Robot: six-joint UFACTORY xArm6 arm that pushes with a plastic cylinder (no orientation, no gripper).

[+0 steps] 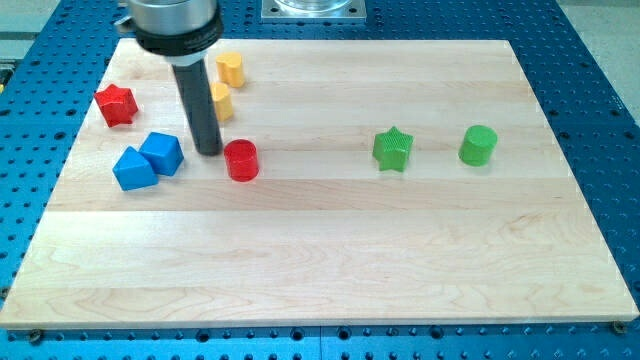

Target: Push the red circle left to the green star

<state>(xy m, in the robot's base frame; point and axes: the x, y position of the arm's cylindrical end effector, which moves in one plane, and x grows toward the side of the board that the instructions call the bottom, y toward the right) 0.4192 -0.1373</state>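
The red circle (241,160) stands on the wooden board left of centre. The green star (393,149) stands to its right, well apart, right of centre. My tip (209,151) is down on the board just left of the red circle, close to it with a small gap, and right of the blue blocks.
A green cylinder (478,145) stands right of the green star. A blue cube (161,153) and a blue wedge-like block (133,169) sit left of my tip. A red star (116,104) is at upper left. Two yellow blocks (231,68) (220,101) sit behind the rod.
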